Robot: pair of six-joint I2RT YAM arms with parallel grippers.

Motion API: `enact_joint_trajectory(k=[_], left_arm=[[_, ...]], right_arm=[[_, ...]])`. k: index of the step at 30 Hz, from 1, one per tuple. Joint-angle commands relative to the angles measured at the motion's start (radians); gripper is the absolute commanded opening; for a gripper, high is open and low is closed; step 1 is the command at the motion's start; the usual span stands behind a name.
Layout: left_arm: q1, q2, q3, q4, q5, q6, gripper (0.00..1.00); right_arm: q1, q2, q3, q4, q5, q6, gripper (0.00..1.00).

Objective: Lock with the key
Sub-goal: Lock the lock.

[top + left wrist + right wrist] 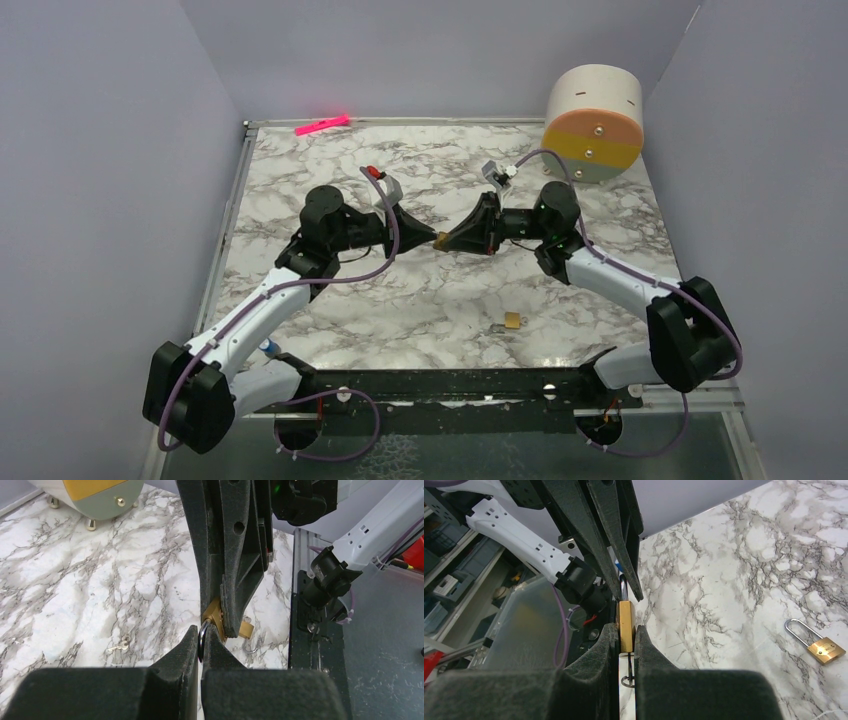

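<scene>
- Brass padlock, who had it?
- Both arms. Right gripper was clamped on the body, one finger flat on each face. Left gripper was pinched tight on the shackle. The two met tip to tip over mid-table, with the padlock held up off the marble table.
- Shackle pushed in or out?
- Couldn't tell, the left fingers covered most of it.
- Key?
- Lay flat on the marble by itself, with nothing touching it. It was well apart from both grippers. Only the left wrist view showed it, small and a bit blurred.
- Anything in the keyhole?
- Couldn't tell. A thin dark wire loop hung under the body between the right fingers, no idea what it was.
- Other stuff?
- Second padlock, brass with a long shackle, lay flat on the marble. It sat toward the front edge, on the right arm's side, apart from the grippers.
- Background?
- Drum at the back right corner, cream with orange and yellow bands and small knobs on its face. Pink strip sat at the back edge, left of centre.
</scene>
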Motion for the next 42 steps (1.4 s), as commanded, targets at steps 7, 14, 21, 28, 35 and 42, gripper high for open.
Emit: enact_joint_trajectory(k=[7, 14, 21, 28, 35, 42], left_arm=[[0.031, -0.057, 0.046, -0.132, 0.103, 0.076, 0.0], [0.082, -0.093, 0.052, -0.18, 0.13, 0.108, 0.0], [0.091, -0.1, 0.049, -0.189, 0.157, 0.108, 0.0], [0.095, -0.101, 0.057, -0.19, 0.175, 0.112, 0.0], [0.099, -0.096, 0.058, -0.149, 0.196, 0.09, 0.0], [0.105, -0.085, 0.068, -0.134, 0.212, 0.08, 0.0]], right_arm=[[0.04, -0.059, 0.02, -0.031, 0.051, -0.057, 0.01], [0.028, -0.072, 0.016, -0.073, 0.029, -0.079, 0.01], [0.026, -0.06, 0.024, -0.072, 0.019, -0.07, 0.01], [0.025, -0.041, 0.068, -0.134, 0.016, -0.095, 0.1], [0.012, -0.075, 0.091, -0.253, 0.077, -0.185, 0.35], [0.001, -0.067, 0.075, -0.205, 0.049, -0.168, 0.51]])
